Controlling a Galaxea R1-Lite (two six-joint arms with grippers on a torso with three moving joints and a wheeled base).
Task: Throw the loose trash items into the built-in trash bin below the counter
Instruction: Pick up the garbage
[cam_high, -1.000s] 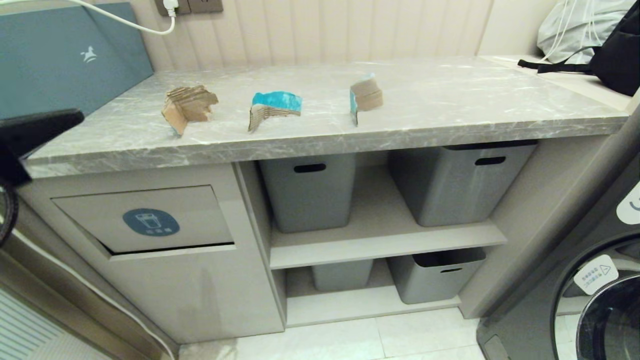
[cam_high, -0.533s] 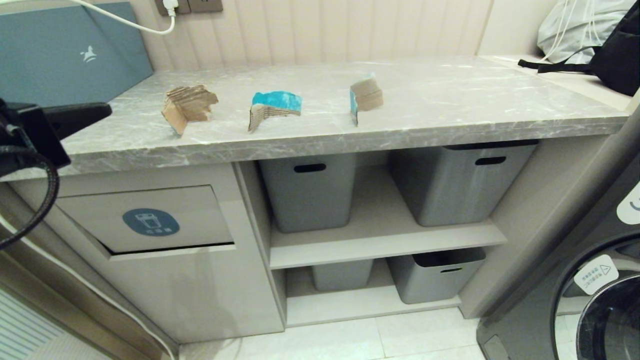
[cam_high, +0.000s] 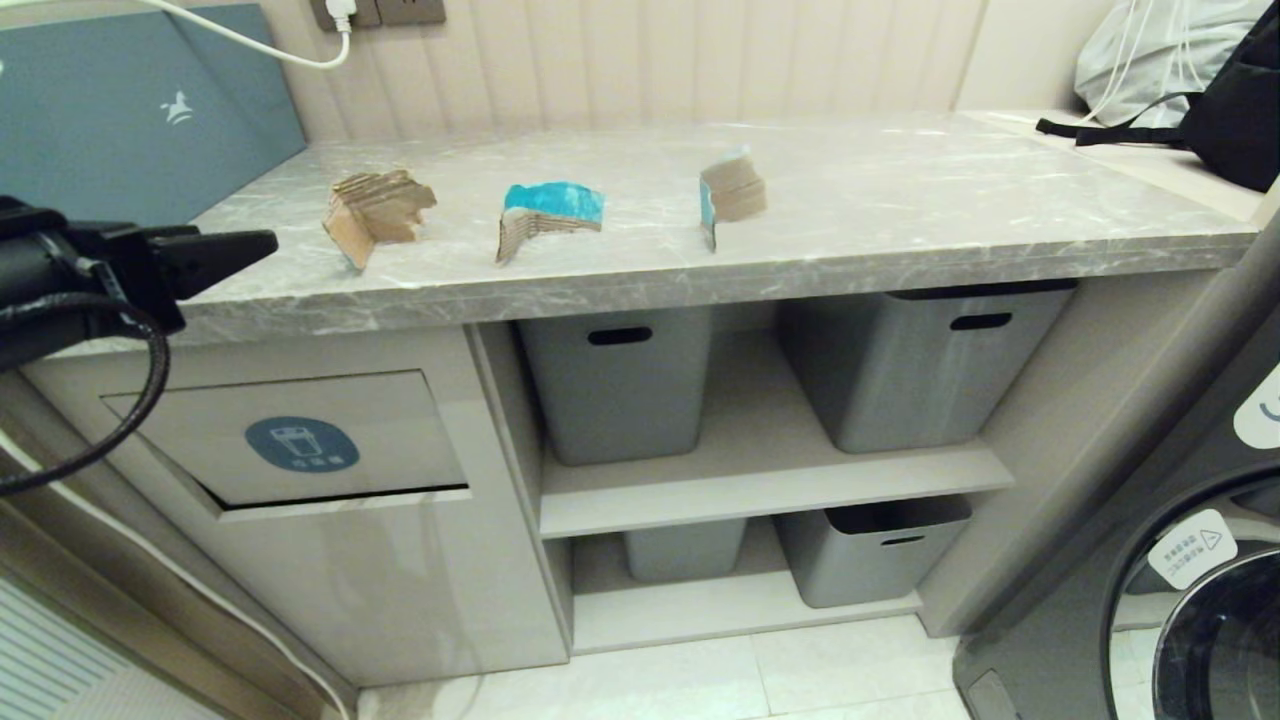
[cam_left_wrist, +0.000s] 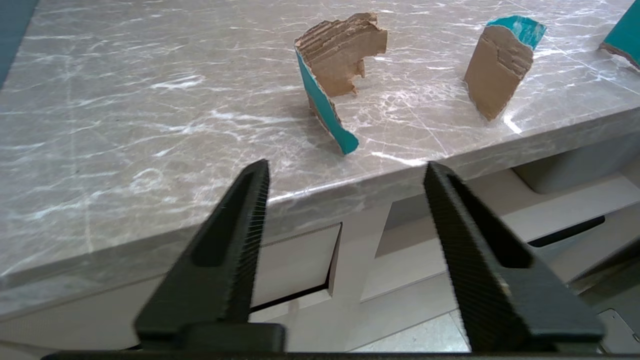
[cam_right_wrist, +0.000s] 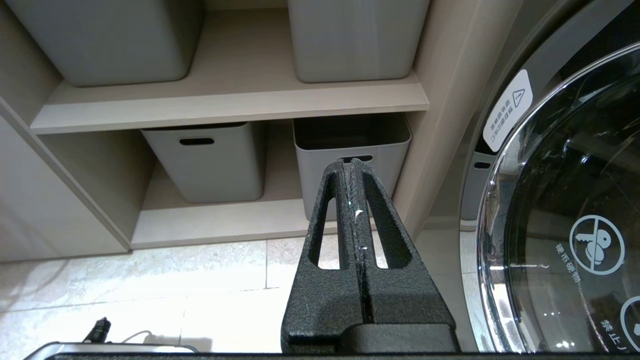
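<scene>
Three torn cardboard scraps stand in a row on the grey marble counter (cam_high: 760, 262): a mostly brown one (cam_high: 375, 212) at the left, a turquoise-faced one (cam_high: 548, 215) in the middle and a third (cam_high: 732, 192) further right. My left gripper (cam_high: 255, 245) hovers open at the counter's front left edge, short of the brown scrap (cam_left_wrist: 335, 65), with nothing between its fingers (cam_left_wrist: 346, 167). Below it, the beige trash bin flap (cam_high: 290, 440) with the blue sticker stands slightly ajar. My right gripper (cam_right_wrist: 351, 162) is shut and empty, parked low near the floor.
A teal box (cam_high: 120, 110) leans at the counter's back left under a white cable (cam_high: 250, 45). Grey plastic bins (cam_high: 620, 380) sit on shelves right of the flap. A washing machine (cam_high: 1200, 600) stands at the right, a black bag (cam_high: 1230, 110) at the back right.
My left gripper has moved rightward along the counter's front edge, closer to the brown scrap. The scraps and flap have not moved.
</scene>
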